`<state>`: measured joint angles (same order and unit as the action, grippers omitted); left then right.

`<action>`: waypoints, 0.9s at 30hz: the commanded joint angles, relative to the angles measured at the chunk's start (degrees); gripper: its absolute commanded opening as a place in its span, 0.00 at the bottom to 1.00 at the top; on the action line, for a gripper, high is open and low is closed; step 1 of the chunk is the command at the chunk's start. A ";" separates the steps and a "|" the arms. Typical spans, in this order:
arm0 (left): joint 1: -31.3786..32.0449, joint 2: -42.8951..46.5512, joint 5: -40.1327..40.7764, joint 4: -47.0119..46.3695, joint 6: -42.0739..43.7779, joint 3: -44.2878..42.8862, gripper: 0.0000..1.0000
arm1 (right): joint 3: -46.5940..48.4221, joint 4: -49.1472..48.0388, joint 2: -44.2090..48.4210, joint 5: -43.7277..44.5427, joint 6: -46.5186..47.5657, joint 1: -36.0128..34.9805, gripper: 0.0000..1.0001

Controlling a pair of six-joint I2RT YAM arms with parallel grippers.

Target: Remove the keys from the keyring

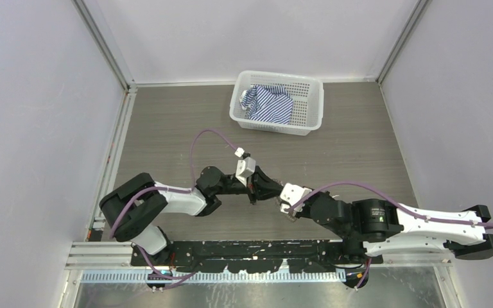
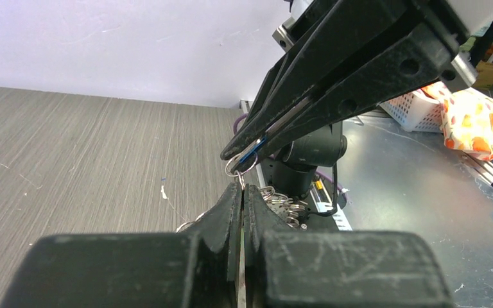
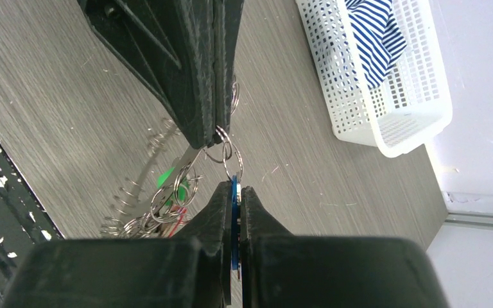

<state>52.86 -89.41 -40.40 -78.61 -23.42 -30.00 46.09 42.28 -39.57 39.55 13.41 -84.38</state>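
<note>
My left gripper (image 1: pixel 275 188) and right gripper (image 1: pixel 282 200) meet tip to tip high above the table's near middle. In the left wrist view my left gripper (image 2: pixel 242 190) is shut on the thin wire of the keyring (image 2: pixel 284 203), whose small silvery loops show on both sides of the fingers. In the right wrist view my right gripper (image 3: pixel 234 191) is shut on the blue key (image 3: pixel 234 212), seen edge-on. A small split ring (image 3: pixel 230 153) links that key to the keyring (image 3: pixel 142 192) right at the left fingertips (image 3: pixel 207 131). Red and green bits (image 3: pixel 167 179) hang among the loops.
A white plastic basket (image 1: pixel 308 109) holding a blue-striped cloth (image 1: pixel 268 104) stands at the back of the table. Grey walls close in the left, right and far sides. A black rail with the arm bases runs along the near edge (image 1: pixel 250 253).
</note>
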 commanded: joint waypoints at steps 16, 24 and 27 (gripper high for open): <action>-0.13 3.37 4.68 -3.39 1.71 1.60 0.00 | -2.64 -0.73 -0.73 1.34 -3.45 -0.30 0.01; -0.13 2.76 6.97 -3.39 1.77 3.06 0.00 | -4.69 -2.71 -2.66 -0.03 -3.96 -0.21 0.01; -0.05 2.14 7.45 -3.39 1.91 3.36 0.01 | -5.63 -3.06 -2.77 -0.28 -4.26 -0.25 0.01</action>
<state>52.90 -87.72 -36.25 -77.30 -23.00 -26.63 41.67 40.56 -42.39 39.48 10.39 -84.40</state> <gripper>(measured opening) 0.015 0.055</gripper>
